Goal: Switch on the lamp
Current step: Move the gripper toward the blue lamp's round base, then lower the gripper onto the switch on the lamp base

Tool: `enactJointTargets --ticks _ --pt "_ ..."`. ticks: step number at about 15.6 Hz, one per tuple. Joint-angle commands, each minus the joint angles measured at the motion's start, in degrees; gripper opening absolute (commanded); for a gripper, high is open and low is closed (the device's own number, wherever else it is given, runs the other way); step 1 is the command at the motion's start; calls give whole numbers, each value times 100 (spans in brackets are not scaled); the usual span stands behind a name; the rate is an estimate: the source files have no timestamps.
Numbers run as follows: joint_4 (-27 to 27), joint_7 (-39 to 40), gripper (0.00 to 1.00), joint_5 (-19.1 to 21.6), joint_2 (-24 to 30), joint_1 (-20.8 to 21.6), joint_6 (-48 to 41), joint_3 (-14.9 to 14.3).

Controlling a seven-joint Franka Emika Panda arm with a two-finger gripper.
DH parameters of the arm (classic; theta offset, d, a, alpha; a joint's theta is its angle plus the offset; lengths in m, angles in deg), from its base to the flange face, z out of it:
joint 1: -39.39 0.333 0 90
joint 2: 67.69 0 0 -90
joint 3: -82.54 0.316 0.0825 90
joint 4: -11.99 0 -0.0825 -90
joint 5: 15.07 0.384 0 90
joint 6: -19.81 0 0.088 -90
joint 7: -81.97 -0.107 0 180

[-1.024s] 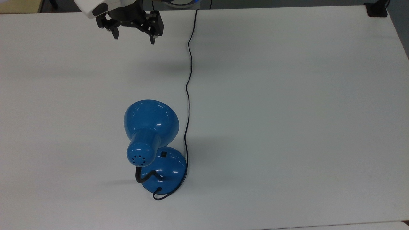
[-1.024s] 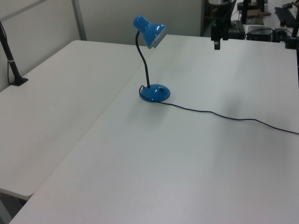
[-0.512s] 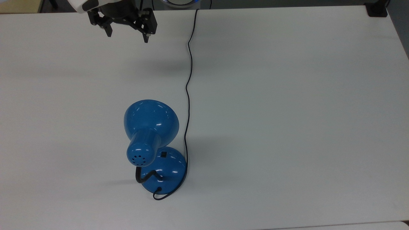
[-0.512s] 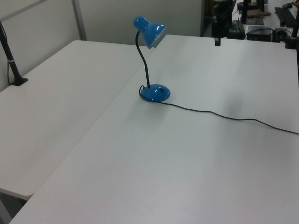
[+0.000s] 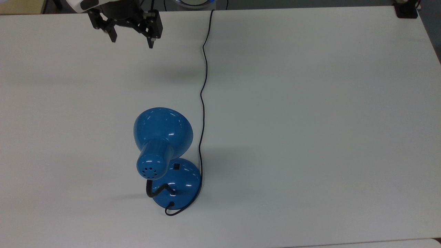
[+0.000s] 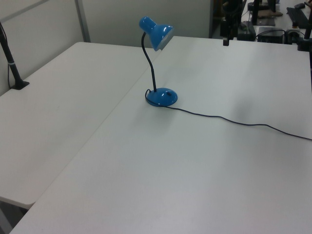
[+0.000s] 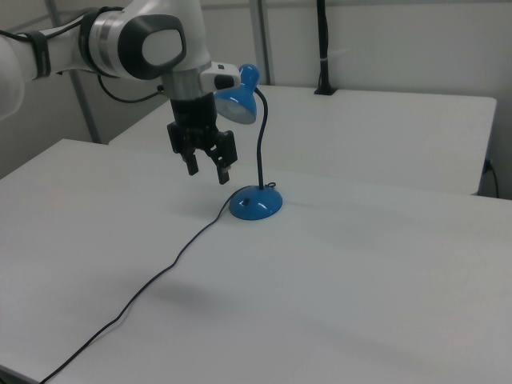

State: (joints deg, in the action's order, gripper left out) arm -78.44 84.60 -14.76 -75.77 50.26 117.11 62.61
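Note:
The lamp (image 5: pixel 162 137) is glossy blue, with a bell shade, a black gooseneck and a round domed base (image 5: pixel 181 184) carrying a small black switch (image 5: pixel 176 167). It stands upright on the white table in the left view (image 6: pixel 157 35) and the right view (image 7: pixel 256 202). My gripper (image 5: pixel 132 40) hangs open high above the table near the top view's upper left edge, far from the lamp. In the right view the gripper (image 7: pixel 208 173) hovers in front of the shade, nothing between its fingers. In the left view the gripper (image 6: pixel 225 42) is at the far edge.
A thin black cord (image 5: pixel 203 89) runs from the base across the white table (image 5: pixel 310 120) to the top view's upper edge. A black post (image 6: pixel 12 63) stands on a second table at the left view's left.
The gripper has drifted toward the top view's left, staying open. The lamp and cord have not moved.

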Motion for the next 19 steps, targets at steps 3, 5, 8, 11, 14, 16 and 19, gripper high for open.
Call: enactJointTargets --ticks 3,5,8,11,14,16,19 --pt "-19 800 0 813 -290 -94 938 6" --pt "-19 756 0 831 -483 -59 1359 33" --pt "-19 721 0 848 -799 -32 1957 94" --pt "-10 494 0 1076 -1221 3 2843 182" --pt "-10 273 0 1094 -1608 135 3636 182" --pt "8 177 0 1068 -1924 179 3996 191" --pt "8 27 0 1059 -2250 302 4621 182"
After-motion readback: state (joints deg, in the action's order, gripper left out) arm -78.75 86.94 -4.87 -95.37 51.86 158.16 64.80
